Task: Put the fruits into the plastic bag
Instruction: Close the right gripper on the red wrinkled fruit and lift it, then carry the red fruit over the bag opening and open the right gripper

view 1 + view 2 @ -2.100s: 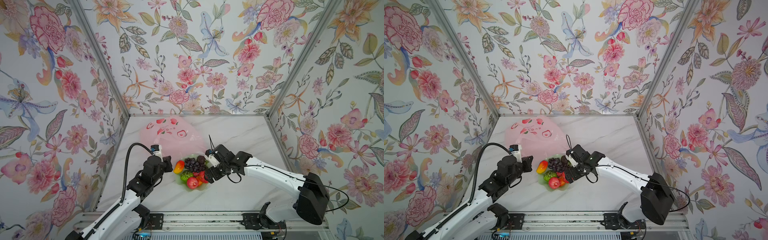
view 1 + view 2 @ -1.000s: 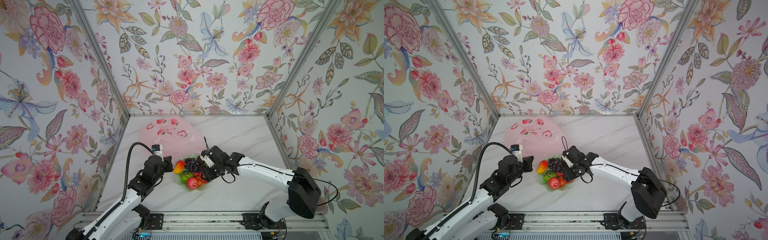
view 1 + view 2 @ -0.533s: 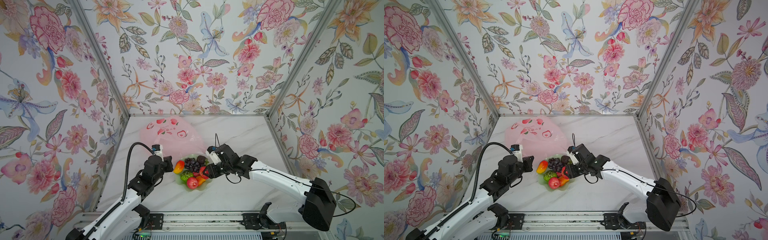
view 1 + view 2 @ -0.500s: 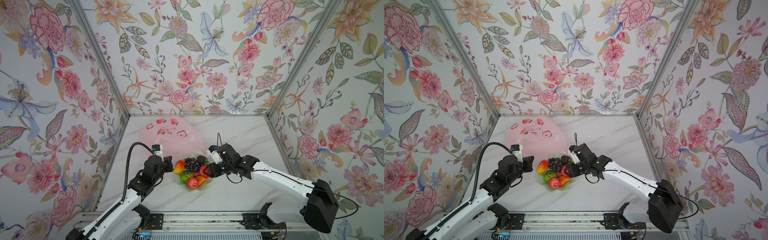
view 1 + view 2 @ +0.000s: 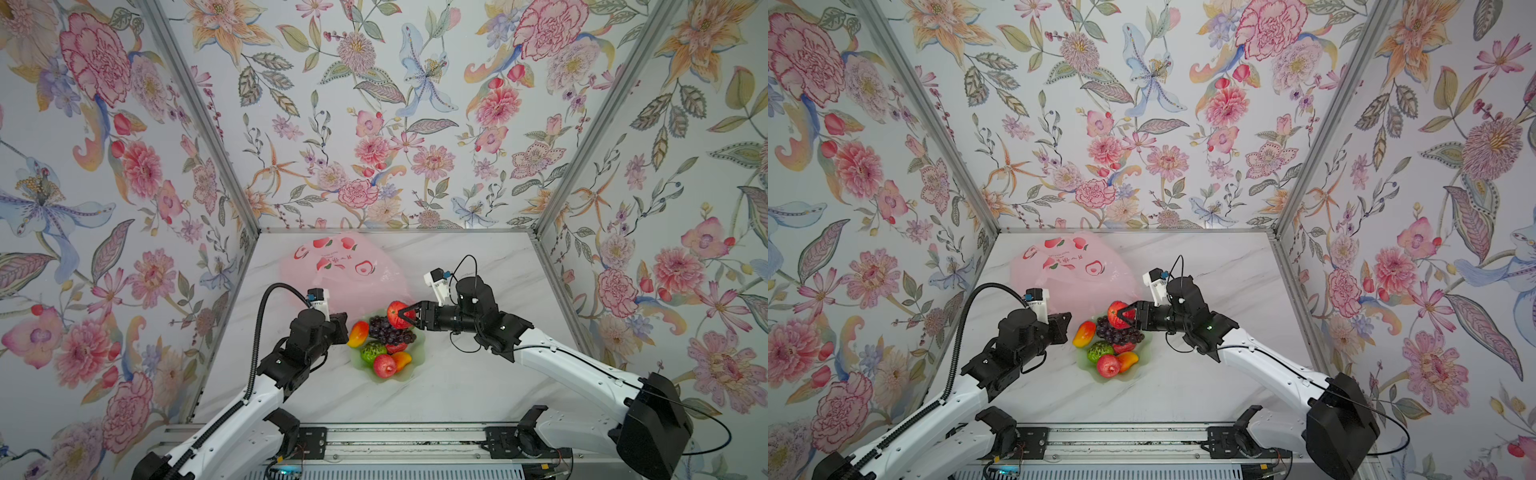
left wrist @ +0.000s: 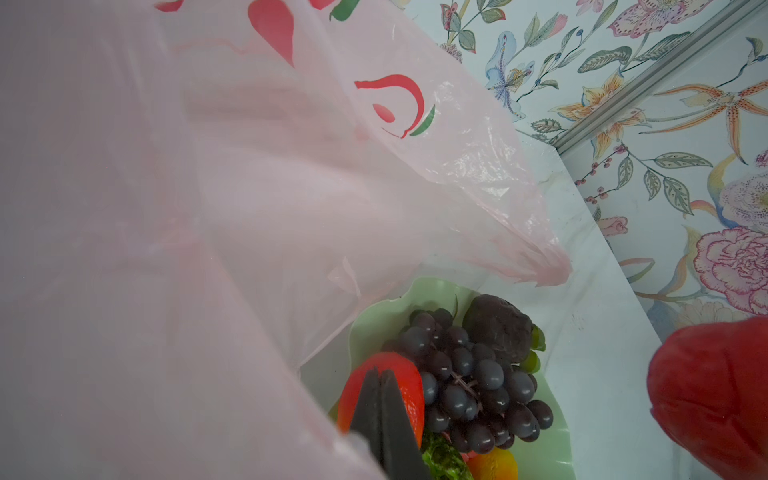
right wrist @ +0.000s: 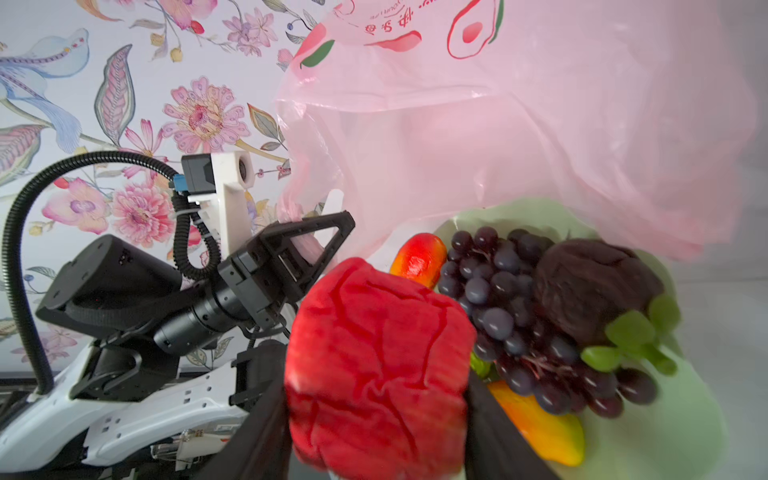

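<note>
My right gripper (image 5: 404, 316) (image 5: 1124, 316) is shut on a red apple (image 5: 394, 311) (image 7: 374, 365), held above the far side of the plate. The other fruits lie on the plate: a grape bunch (image 5: 386, 328) (image 6: 469, 382), a mango (image 5: 358, 332), a bumpy green fruit (image 5: 372, 352), another apple (image 5: 384, 365) and a dark maroon fruit (image 7: 594, 282). The pale pink plastic bag (image 5: 349, 274) (image 6: 208, 208) lies behind the plate. My left gripper (image 5: 341, 322) (image 7: 332, 232) is shut on the bag's near edge, left of the plate.
The pale green scalloped plate (image 5: 409, 368) sits mid-table between both arms. Floral walls close in the marble table (image 5: 478, 386) at the back, left and right. A metal rail (image 5: 395, 436) runs along the front edge.
My right gripper has closed on the red apple in the plate and lifted it up and back toward the bag. The left arm has stayed still.
</note>
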### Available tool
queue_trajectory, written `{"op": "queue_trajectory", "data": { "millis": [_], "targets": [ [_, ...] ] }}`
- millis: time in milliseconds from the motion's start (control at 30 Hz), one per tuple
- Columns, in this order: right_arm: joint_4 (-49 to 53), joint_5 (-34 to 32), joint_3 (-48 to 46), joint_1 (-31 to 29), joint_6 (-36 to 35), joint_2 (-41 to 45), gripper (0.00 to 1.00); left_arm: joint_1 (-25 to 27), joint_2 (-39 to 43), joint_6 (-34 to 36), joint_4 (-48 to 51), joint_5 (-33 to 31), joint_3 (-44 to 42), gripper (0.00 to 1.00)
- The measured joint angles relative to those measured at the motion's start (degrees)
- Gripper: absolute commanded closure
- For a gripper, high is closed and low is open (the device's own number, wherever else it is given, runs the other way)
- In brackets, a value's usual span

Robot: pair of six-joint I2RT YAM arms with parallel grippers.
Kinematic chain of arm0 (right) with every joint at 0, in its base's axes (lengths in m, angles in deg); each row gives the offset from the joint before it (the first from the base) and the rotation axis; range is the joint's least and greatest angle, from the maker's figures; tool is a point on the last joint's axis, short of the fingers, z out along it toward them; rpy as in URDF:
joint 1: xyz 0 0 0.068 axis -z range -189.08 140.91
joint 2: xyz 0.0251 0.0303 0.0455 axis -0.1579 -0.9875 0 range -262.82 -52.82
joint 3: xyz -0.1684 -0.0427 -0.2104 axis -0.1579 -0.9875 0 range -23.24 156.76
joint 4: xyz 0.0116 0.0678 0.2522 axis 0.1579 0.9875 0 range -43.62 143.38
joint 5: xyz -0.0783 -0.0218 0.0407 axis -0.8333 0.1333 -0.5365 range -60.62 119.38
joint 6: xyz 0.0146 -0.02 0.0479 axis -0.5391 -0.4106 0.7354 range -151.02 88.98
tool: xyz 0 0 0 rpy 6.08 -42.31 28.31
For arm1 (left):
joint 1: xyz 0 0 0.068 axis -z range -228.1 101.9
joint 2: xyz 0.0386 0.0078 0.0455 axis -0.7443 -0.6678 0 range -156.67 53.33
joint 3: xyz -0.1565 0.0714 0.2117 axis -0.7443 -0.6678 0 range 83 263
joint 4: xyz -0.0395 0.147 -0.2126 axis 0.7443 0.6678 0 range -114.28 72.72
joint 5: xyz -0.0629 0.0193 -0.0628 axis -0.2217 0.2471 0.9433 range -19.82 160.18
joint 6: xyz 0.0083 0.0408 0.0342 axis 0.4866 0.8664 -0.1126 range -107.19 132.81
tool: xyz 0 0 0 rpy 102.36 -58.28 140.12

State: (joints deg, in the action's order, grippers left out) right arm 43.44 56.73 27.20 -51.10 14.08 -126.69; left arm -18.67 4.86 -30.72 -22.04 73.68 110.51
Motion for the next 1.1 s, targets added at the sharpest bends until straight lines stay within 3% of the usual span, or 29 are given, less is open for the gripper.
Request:
{"op": "queue_trajectory", "data": {
  "millis": [533,700,1100],
  "targets": [
    [5.7,-0.7,33.0,-4.6,-6.6,-31.3,0.46,0.0,-0.1,0.0,-1.0,2.3,0.4,1.0],
    [7.7,-2.9,35.0,-7.2,-8.1,-36.2,0.46,0.1,-0.1,0.0,-0.6,2.8,0.4,1.0],
    [13.0,-10.0,40.7,-7.1,-10.8,-41.3,0.45,0.2,0.1,-0.3,-1.6,3.9,0.8,1.0]
  ]
}}
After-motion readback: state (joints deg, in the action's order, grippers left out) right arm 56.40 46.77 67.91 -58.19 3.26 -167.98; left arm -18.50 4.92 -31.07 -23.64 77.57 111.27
